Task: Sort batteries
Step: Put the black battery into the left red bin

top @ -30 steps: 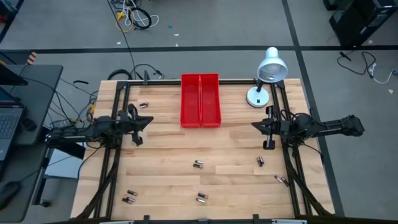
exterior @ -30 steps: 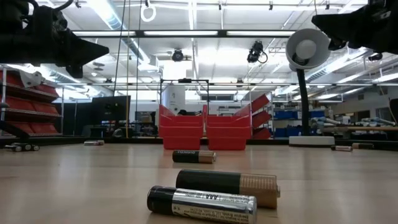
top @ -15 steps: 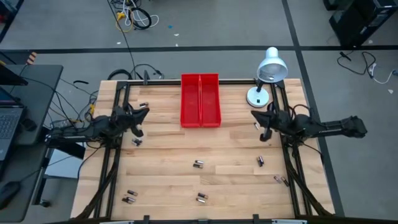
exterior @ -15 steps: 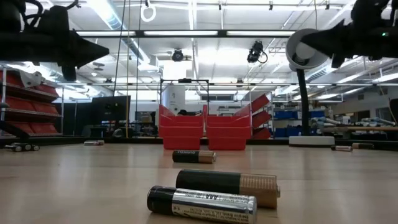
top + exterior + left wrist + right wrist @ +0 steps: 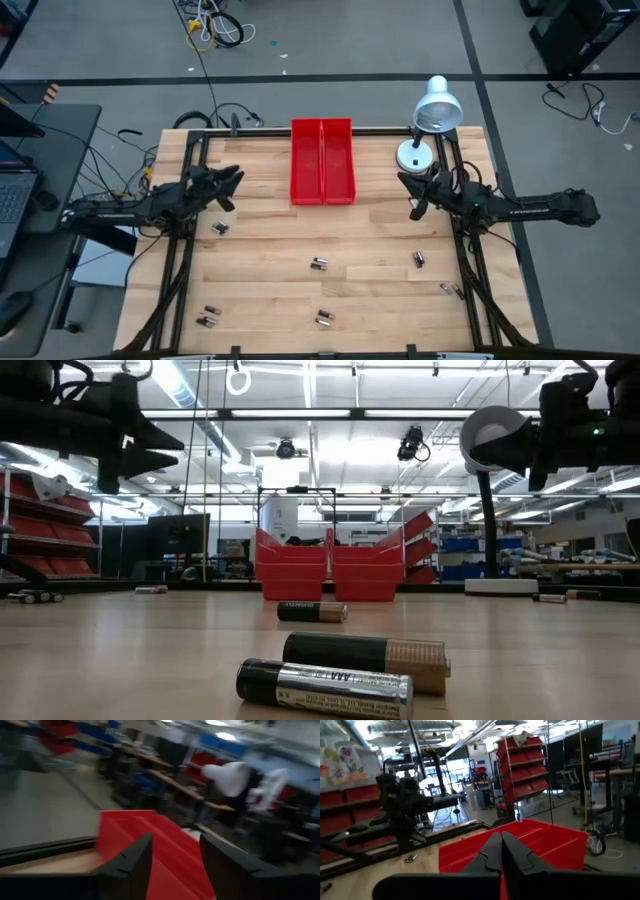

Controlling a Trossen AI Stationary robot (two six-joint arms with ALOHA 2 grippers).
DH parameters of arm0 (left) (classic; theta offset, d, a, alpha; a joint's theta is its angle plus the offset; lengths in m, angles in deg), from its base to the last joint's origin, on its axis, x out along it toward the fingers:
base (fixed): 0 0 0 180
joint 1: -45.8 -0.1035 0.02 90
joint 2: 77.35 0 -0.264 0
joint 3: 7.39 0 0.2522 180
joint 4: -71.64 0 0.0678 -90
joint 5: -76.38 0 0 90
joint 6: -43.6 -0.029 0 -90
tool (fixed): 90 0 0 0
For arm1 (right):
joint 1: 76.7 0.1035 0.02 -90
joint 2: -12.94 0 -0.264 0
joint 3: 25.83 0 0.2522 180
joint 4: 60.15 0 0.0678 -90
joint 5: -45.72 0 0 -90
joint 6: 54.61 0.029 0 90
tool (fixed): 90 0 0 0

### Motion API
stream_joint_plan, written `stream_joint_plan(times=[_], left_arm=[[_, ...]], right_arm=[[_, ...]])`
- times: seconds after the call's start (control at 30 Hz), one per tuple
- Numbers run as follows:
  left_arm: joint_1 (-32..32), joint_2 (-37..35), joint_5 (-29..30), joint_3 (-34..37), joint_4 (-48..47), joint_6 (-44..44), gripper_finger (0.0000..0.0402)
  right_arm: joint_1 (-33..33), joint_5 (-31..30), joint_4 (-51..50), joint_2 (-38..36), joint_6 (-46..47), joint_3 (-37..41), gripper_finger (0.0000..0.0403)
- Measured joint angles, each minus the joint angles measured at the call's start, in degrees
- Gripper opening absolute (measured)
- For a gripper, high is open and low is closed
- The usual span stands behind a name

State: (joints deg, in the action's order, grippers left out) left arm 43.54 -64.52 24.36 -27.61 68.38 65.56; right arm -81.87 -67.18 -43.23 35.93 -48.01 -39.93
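Note:
Several small batteries lie on their sides on the wooden table: one (image 5: 219, 228) near my left arm, one at mid-table (image 5: 319, 264), others toward the right (image 5: 419, 259) and the near edge (image 5: 323, 318). In the low view three lie close by (image 5: 325, 690). The red bin (image 5: 322, 160) stands at the far middle. My left gripper (image 5: 234, 180) hovers left of the bin, open and empty (image 5: 175, 857). My right gripper (image 5: 407, 186) hovers right of the bin, shut with nothing in it (image 5: 501, 851). Both point level toward the bin, above the table.
A white desk lamp (image 5: 428, 120) stands at the far right corner, just behind my right gripper. Black frame rails (image 5: 190, 260) run along the table's left and right sides. More batteries lie at the near left (image 5: 207, 316) and near right (image 5: 452, 290).
My left gripper has opened, rolled at the wrist and swung its tip toward the far edge. My right gripper has stayed shut, rolled, and moved toward the far edge and the bin. The batteries have not moved.

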Motion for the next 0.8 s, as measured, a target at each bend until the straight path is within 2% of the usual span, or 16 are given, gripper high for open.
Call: stream_joint_plan(times=[0.1, 0.23, 0.43, 0.5, 0.6, 0.8], left_arm=[[0.0, 3.68, 5.39, -1.82, -3.71, 2.81, 0.0204], [-0.89, 8.19, 8.43, -5.31, -8.97, 5.06, 0.0226], [-5.43, 18.95, 8.55, -8.42, -10.64, 13.11, 0.0228], [-7.91, 23.15, 6.67, -9.48, -11.33, 14.31, 0.0225], [-12.6, 28.81, -0.26, -12.57, -13.44, 14.79, 0.0224], [-22.16, 38.56, -12.1, -23.54, -24.78, 8.5, 0.0222]], right_arm=[[-0.08, 0.0, 0.52, 0.32, -3.97, 0.0, 0.0], [-1.13, 0.0, 2.21, 0.29, -6.21, -0.57, 0.0], [-4.87, 0.02, -13.62, 2.74, -1.21, -5.77, 0.0003], [-5.92, 0.51, -15.4, 4.08, 0.83, -6.19, 0.0009], [-7.27, 3.34, -14.99, 6.04, -0.18, -6.19, 0.0022], [-11.37, 3.68, -12.64, 7.93, -4.23, -6.19, 0.0051]])
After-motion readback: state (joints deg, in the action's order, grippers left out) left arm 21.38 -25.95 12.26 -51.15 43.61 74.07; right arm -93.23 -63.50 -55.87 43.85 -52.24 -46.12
